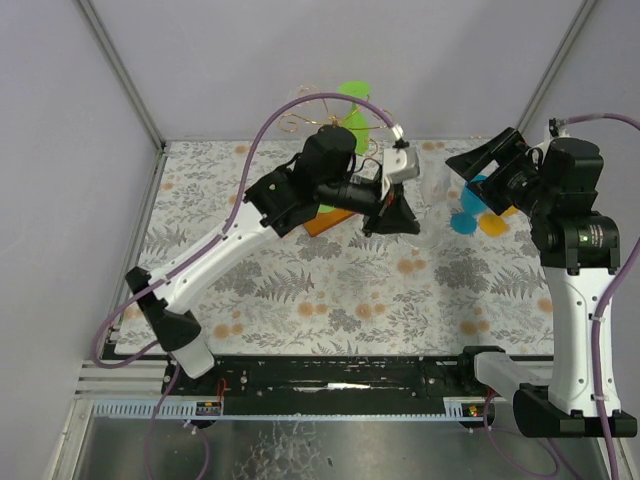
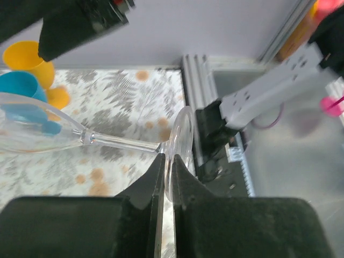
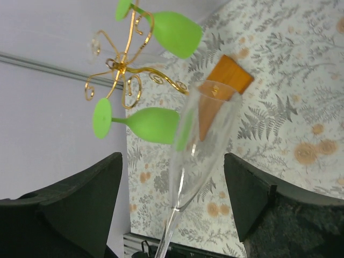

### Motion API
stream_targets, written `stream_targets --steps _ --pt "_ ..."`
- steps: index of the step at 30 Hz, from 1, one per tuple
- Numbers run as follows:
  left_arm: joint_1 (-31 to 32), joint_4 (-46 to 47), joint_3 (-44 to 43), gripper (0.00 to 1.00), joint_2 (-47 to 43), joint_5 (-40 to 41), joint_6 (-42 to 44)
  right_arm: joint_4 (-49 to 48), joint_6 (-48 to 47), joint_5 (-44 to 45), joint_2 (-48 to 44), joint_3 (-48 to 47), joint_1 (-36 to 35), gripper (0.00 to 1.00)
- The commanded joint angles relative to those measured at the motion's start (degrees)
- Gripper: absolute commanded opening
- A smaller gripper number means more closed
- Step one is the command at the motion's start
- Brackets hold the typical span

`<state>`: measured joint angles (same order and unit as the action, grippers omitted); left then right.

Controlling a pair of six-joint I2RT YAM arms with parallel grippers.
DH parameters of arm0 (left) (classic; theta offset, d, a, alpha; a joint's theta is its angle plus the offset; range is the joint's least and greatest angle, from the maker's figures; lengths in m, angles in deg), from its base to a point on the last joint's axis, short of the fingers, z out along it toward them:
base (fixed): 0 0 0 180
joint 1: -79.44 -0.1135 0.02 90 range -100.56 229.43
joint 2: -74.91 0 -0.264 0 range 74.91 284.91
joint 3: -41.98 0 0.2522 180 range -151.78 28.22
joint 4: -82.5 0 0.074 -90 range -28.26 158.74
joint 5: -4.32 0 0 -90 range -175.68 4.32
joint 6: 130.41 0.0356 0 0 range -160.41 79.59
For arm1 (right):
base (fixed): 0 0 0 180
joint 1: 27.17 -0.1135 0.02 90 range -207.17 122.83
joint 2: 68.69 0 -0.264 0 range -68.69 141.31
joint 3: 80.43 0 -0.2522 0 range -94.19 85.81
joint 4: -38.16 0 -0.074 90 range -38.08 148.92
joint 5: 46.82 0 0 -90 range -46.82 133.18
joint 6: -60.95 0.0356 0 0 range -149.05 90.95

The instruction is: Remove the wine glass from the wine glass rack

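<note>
Two fingers of the left gripper [image 2: 166, 161] pinch the clear wine glass [image 2: 37, 134] by its foot, bowl pointing to the frame's left. The right gripper [image 3: 173, 161] stands spread on either side of that bowl. At upper left, the wine glass rack [image 3: 126, 70] holds two green glasses [image 3: 174, 33].

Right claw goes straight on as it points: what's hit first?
The clear wine glass: its bowl sits dead ahead of the open right claw. The wine glass rack looks farther back, though depth is unclear.
</note>
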<state>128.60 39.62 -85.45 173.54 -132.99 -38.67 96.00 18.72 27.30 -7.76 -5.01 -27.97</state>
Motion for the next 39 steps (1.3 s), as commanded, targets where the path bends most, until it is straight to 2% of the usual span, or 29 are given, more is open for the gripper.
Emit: stream_targets --steps 1,6,15,20,28,39 --pt "3.2 -2.1 7.1 0.0 -6.9 12.9 25.2 5.1 -1.3 0.6 0.2 -3.3 0.0 0.83" --pt "6.9 -1.3 16.3 0.0 -10.9 20.1 39.9 7.0 -2.5 -2.5 0.9 -0.8 0.0 0.85" --pt "11.2 2.3 29.1 0.0 -14.3 28.0 59.6 7.4 -6.6 -10.7 3.0 3.4 0.0 0.87" --pt "12.9 5.9 36.9 0.0 -16.2 31.6 69.4 8.3 -9.5 -12.3 4.6 5.6 0.1 0.88" --pt "14.3 11.8 44.9 0.0 -18.5 35.8 78.6 9.4 -13.8 -10.5 6.0 9.5 0.1 0.88" --pt "14.7 13.0 48.2 0.0 -19.2 36.0 83.7 5.1 -12.5 -13.8 7.1 12.9 0.1 0.88"
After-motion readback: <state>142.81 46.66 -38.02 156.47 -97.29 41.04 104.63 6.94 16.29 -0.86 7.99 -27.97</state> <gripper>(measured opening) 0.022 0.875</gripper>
